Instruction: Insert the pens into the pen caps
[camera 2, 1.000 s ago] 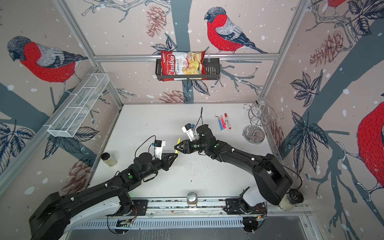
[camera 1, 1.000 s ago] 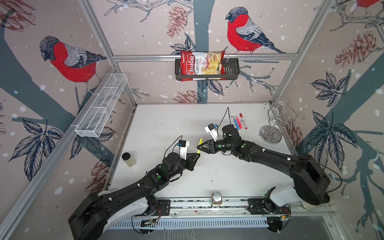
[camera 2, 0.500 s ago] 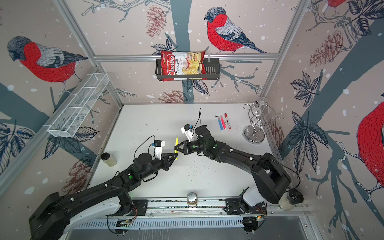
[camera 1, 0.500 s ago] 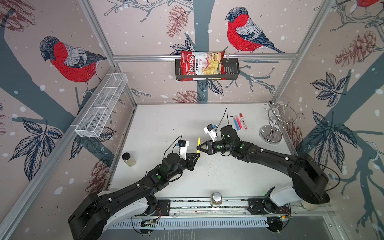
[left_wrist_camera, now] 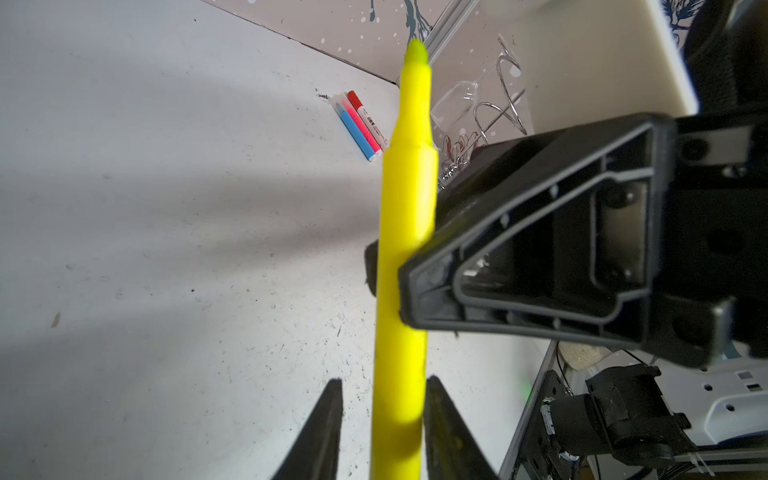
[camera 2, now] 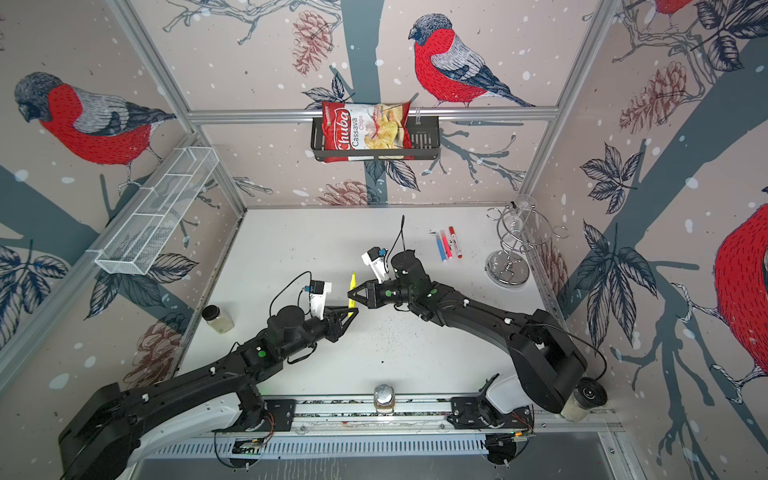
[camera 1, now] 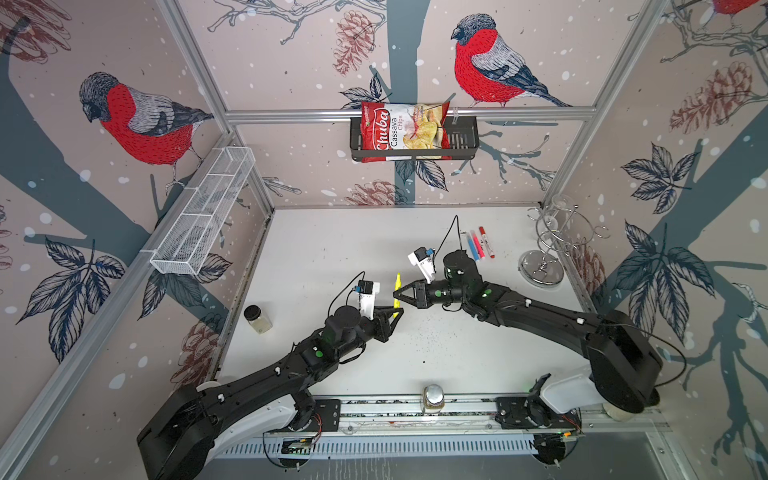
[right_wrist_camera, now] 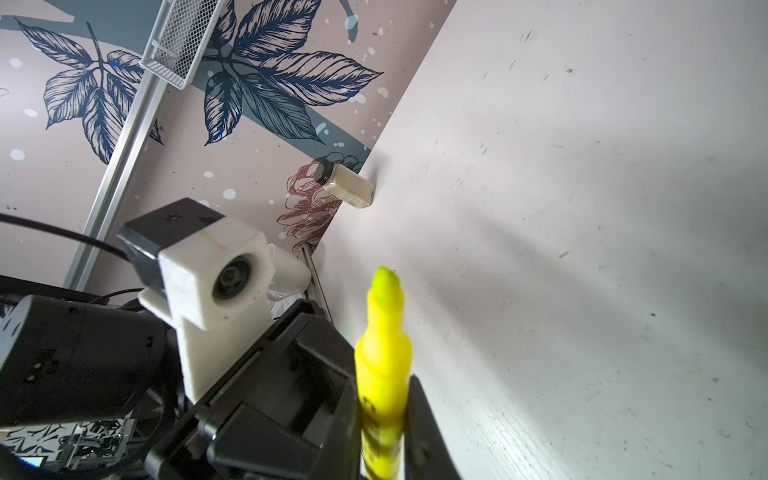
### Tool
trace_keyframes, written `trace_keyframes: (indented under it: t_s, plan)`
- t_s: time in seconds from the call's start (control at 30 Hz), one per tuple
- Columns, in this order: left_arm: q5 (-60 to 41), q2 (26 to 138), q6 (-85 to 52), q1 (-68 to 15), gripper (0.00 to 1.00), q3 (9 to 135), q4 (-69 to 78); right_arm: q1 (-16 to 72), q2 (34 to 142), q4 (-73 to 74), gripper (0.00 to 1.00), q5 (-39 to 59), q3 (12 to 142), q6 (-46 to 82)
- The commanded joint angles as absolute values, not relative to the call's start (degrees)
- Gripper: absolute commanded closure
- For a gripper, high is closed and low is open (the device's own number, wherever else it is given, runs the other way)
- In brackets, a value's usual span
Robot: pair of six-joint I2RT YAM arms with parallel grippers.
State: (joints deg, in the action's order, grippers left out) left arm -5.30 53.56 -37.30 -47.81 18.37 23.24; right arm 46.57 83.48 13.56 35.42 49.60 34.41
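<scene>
While my right jaws clamp the yellow marker [camera 1: 397, 283], my left jaws flank it, slightly parted. Tip uncapped; three other markers [camera 1: 478, 246] look capped.

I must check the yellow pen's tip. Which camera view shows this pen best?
The left wrist view: the yellow pen shows clearly over most of its length, bare tip included, with the right gripper shut on its barrel. The right wrist view shows only the tip end, blurred. In both top views it is tiny.
</scene>
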Motion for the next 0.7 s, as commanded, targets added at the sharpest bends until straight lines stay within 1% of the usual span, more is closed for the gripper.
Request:
trace_keyframes:
  t_s: [0.0,0.13,0.37,0.67]
  plan:
    - [-7.83,54.47,-37.48,-47.97,0.66,19.12,25.74,46.62,82.7,14.73,0.91,35.82,49.83,33.34]
    - [-8.78,54.68,-37.95,-47.98,0.69,18.98,27.28,46.84,82.53,14.66,0.91,35.82,49.58,33.23]
    - [-8.96,53.4,-37.93,-47.98,0.72,18.92,27.56,47.37,82.68,14.24,0.91,35.68,49.51,32.54]
    - [-7.15,51.73,-37.97,-47.97,0.77,18.41,26.96,48.48,83.23,12.44,0.91,34.22,50.48,31.15]
